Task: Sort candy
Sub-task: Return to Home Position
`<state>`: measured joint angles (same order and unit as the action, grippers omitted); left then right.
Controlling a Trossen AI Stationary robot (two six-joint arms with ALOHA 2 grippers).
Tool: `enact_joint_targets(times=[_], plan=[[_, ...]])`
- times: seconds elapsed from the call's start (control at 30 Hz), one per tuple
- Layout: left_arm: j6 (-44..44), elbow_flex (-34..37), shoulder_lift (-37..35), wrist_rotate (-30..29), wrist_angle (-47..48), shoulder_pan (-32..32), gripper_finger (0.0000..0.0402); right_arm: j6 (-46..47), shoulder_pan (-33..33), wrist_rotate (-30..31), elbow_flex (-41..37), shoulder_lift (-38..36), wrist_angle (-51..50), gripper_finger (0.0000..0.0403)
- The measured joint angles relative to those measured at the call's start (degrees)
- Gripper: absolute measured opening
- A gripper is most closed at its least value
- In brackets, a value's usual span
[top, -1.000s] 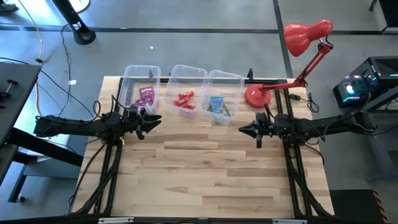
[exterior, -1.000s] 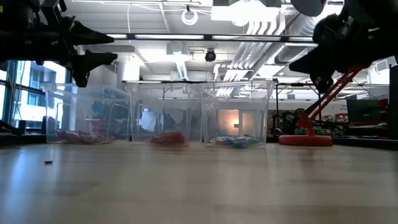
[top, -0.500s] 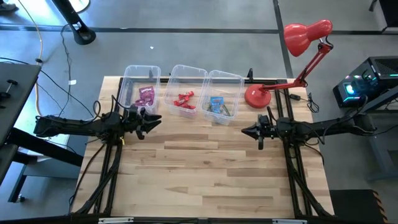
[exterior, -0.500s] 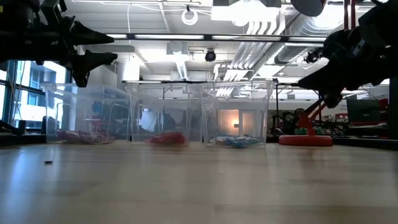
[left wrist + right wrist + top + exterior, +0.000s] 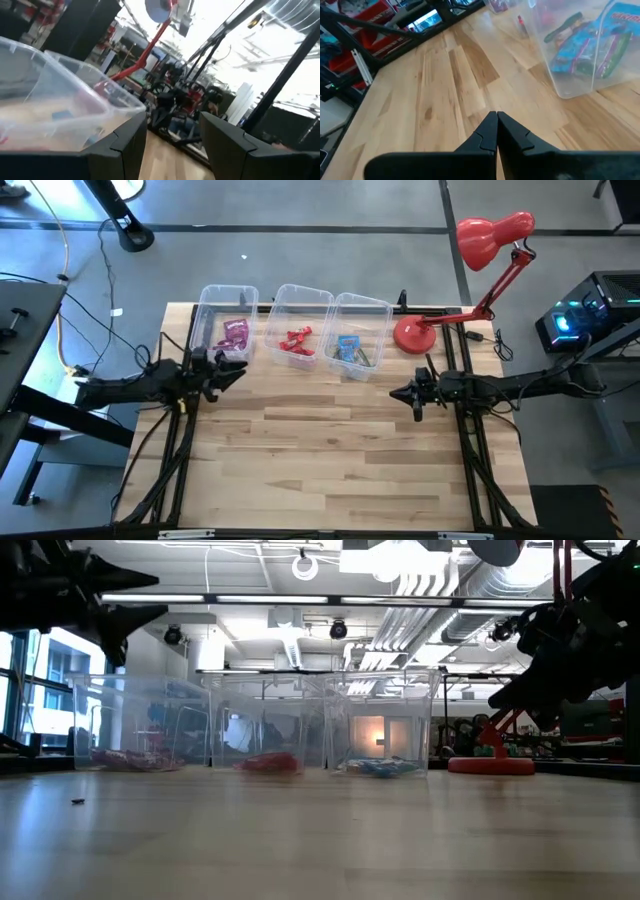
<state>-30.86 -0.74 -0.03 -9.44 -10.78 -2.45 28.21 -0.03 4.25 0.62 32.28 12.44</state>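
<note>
Three clear bins stand in a row along the table's far edge. The left bin (image 5: pixel 225 315) holds magenta-pink candy (image 5: pixel 235 333), the middle bin (image 5: pixel 300 320) red candy (image 5: pixel 297 340), and the right bin (image 5: pixel 362 330) blue-green candy (image 5: pixel 350 348), seen too as blue-green packets (image 5: pixel 590 45). My left gripper (image 5: pixel 238 370) hovers open above the table, just near of the left bin; it also shows as my left gripper (image 5: pixel 172 125). My right gripper (image 5: pixel 395 392) is shut, in the air to the near right of the right bin, and shows as my right gripper (image 5: pixel 496 117).
A red desk lamp stands with its base (image 5: pixel 413 333) at the table's far right, right of the bins. Bare wooden table top (image 5: pixel 330 450) stretches between and near of both arms. A tiny dark speck (image 5: pixel 77 801) lies on the wood at the left.
My left gripper has drawn back toward the table's left edge and risen a little, staying open. My right gripper has sunk lower and pulled back slightly toward the right edge. The bins and candy have not moved.
</note>
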Motion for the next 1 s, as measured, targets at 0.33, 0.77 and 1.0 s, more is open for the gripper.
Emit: enact_joint_targets(times=[0.33,0.77,1.0], plan=[[0.02,0.02,0.22,-0.14,-0.63,-0.14,0.0174,-0.13,0.07,-0.26,-0.04,-14.87,-9.82,0.0],[-0.38,0.0,0.19,0.34,9.11,0.01,0.0174,0.03,0.11,-0.85,-0.07,-32.29,-7.65,0.0],[-0.4,0.0,0.19,0.51,9.13,0.04,0.0174,0.05,0.11,-0.85,-0.07,-32.29,-10.18,0.0]])
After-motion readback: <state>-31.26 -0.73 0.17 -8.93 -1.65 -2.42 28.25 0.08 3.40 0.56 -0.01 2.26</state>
